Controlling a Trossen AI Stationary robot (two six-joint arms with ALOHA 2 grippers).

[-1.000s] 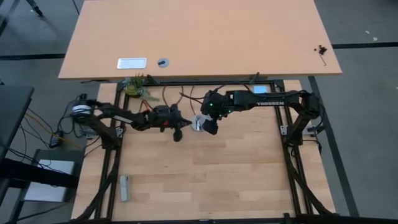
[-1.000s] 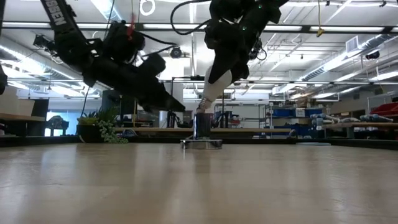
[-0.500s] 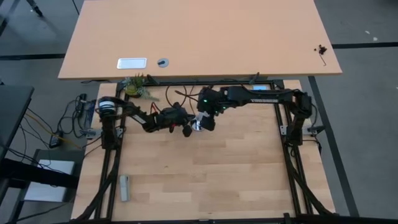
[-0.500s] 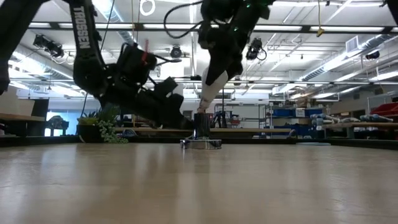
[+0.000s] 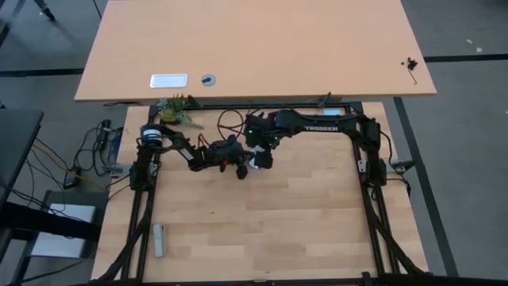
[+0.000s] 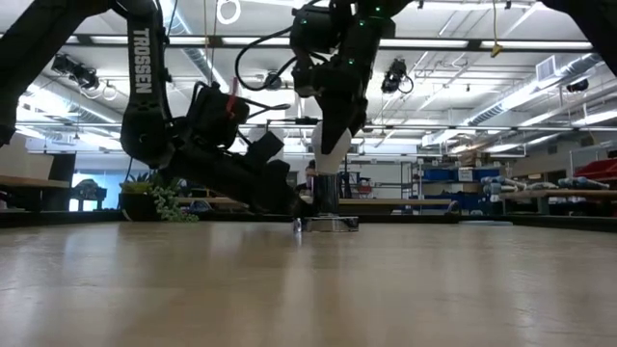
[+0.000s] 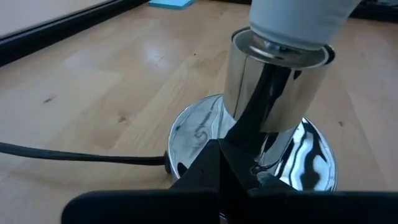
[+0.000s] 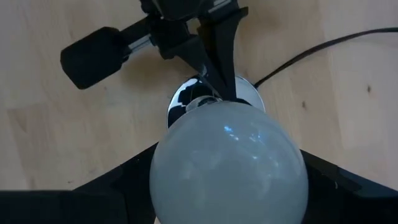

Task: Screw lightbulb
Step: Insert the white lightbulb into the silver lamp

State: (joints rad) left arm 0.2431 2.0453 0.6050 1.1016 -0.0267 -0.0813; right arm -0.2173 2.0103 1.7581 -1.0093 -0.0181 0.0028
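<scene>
Left wrist view only — lightbulb base seated in socket.

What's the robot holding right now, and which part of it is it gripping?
The right claw grips the frosted-white pear-shaped lightbulb by its wide round body; the narrow base sits at the shiny silver socket.

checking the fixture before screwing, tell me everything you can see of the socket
The socket is a shiny chrome piece: an upright cylinder on a wide round base, mirror-like. It stands on the wooden table near the middle of its far edge. A thin black cord leaves the base and lies on the wood. The bulb, held by the right claw, sits with its narrow end at the socket's mouth. The shut left claw presses against the base.
</scene>
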